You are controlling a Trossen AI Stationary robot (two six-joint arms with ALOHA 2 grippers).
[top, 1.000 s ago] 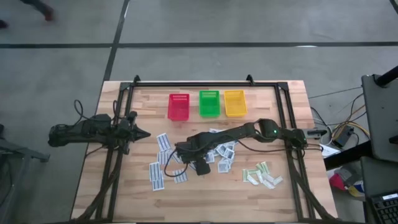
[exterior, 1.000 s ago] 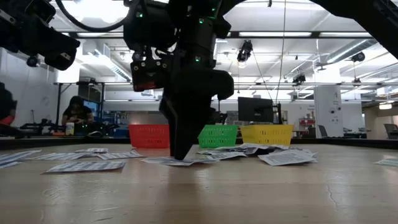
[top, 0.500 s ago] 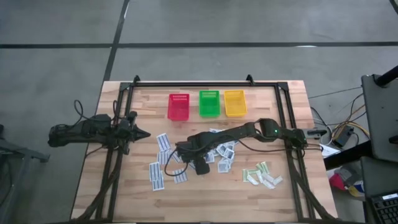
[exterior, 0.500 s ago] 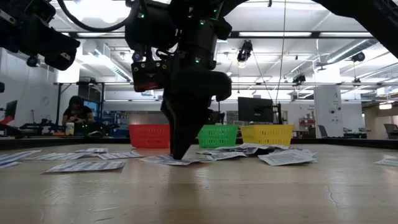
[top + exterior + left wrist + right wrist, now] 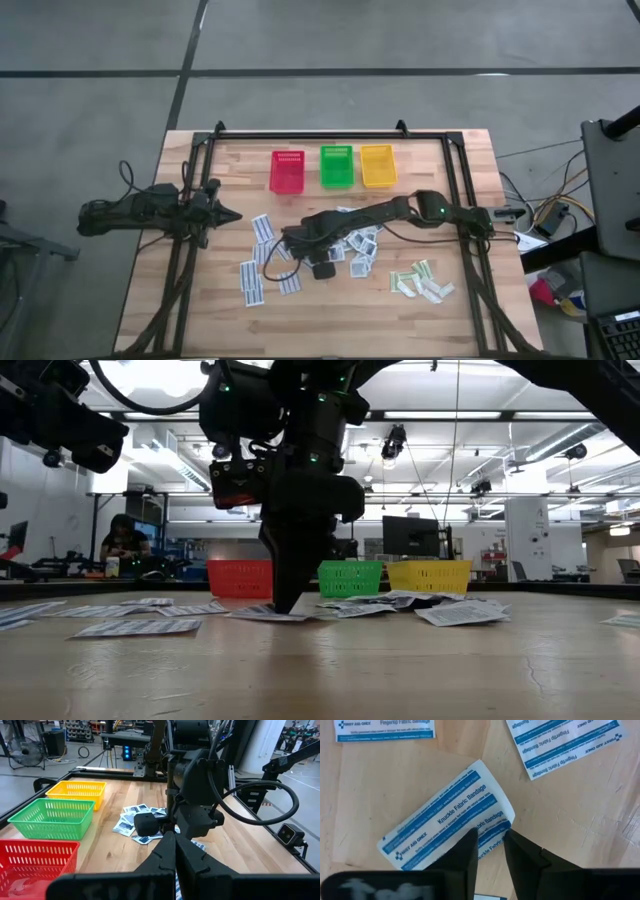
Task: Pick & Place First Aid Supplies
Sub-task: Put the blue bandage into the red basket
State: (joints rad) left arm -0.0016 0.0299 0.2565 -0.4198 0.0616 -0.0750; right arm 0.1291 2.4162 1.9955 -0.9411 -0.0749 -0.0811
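Many flat first aid packets lie on the wooden table: oblong white ones with blue stripes (image 5: 262,228), small square ones (image 5: 360,245) and pale green-beige strips (image 5: 420,280). My right gripper (image 5: 289,244) points down at mid-table onto one oblong packet (image 5: 445,827) printed "Knuckle Fabric Bandage". Its fingers stand a narrow gap apart, over the packet's edge. My left gripper (image 5: 172,851) waits shut and holding nothing at the table's left side (image 5: 232,215). My right gripper comes from above, pointing down, with its fingertips (image 5: 469,851) on the oblong packet's long edge (image 5: 492,839) near one end. A strip of that edge shows in the gap between them. The packet lies on the table; whether it is pinched I cannot tell.
A red basket (image 5: 287,171), a green basket (image 5: 336,166) and a yellow basket (image 5: 378,165) stand in a row at the far side. More oblong packets (image 5: 565,742) lie close around the right gripper. A dark frame (image 5: 330,133) borders the table.
My right gripper has stayed over the same oblong packet and its fingers have drawn closer together on it. The packet remains on the table.
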